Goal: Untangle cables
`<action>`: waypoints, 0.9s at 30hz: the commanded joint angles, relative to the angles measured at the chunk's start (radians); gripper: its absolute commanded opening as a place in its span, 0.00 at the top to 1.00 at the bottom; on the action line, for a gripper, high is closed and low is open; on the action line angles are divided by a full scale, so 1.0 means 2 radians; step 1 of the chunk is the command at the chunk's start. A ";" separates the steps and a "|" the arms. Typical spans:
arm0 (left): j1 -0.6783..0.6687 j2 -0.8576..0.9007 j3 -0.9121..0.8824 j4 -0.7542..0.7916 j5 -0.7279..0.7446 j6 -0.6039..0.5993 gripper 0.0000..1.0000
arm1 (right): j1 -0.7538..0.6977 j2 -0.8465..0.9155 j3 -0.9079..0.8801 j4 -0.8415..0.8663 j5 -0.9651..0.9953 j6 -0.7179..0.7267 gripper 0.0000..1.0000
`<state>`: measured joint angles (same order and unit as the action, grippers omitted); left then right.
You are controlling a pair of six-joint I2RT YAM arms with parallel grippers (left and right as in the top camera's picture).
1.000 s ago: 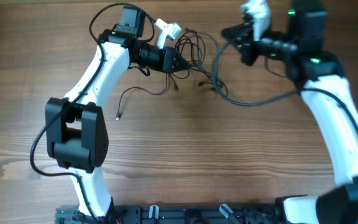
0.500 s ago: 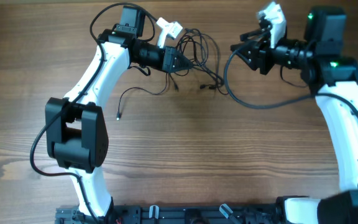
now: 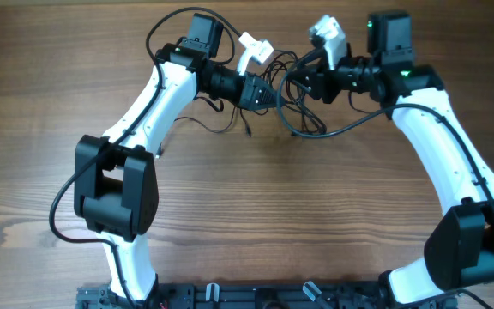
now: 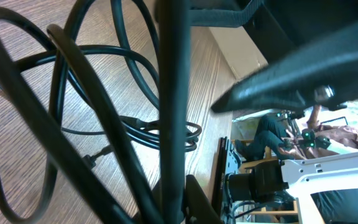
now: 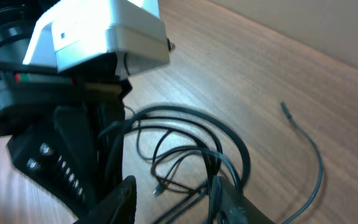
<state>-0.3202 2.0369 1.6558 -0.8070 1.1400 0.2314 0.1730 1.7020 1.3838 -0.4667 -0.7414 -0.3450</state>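
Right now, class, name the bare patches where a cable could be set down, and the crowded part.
Free: bare table between the arms, below the cables; also left of the left arm. Crowded: top centre, where left end effector and right end effector meet the cables.

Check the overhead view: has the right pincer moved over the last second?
Yes. Against the fixed black rail along the bottom, the right pincer has swung left, into the cables.

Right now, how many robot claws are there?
2. The left claw is shut on the cables from the left; the right claw faces it, open around the same tangle. None seems hidden.
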 commanded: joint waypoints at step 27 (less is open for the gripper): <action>-0.002 0.002 -0.001 -0.008 0.019 0.014 0.94 | 0.010 0.029 0.004 -0.006 0.094 -0.061 0.76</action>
<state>-0.3218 2.0369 1.6558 -0.8223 1.1431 0.2344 0.1875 1.7107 1.3838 -0.4728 -0.5739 -0.4511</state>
